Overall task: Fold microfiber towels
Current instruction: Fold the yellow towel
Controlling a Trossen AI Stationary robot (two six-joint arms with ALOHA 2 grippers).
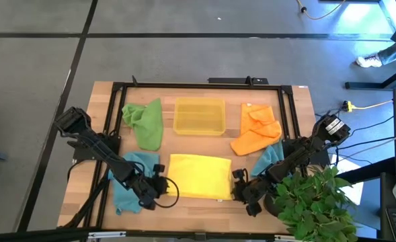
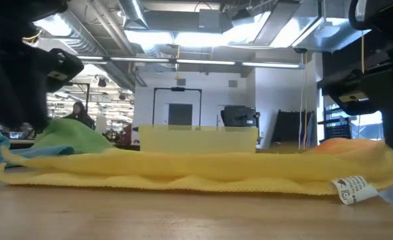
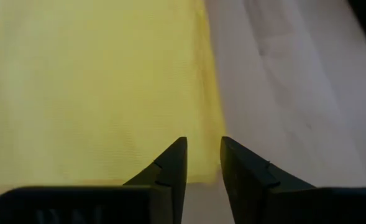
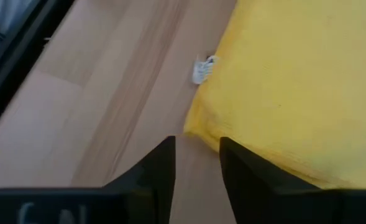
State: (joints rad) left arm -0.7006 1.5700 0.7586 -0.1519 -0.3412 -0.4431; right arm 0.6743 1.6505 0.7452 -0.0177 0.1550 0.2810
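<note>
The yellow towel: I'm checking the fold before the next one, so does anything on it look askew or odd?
Little stands out. The yellow towel lies flat and folded on the table, its edges roughly square. Its white care label sticks out at one corner. Both end effectors, left and right, sit open at its side edges.

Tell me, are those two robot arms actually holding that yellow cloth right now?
No. The left gripper and right gripper stand open at opposite ends of the folded yellow towel, with nothing between their fingers.

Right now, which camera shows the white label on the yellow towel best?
The low view: the label hangs at the yellow towel's front edge, its print showing. The right wrist view shows it small. The high view barely shows it; the left wrist view doesn't.
</note>
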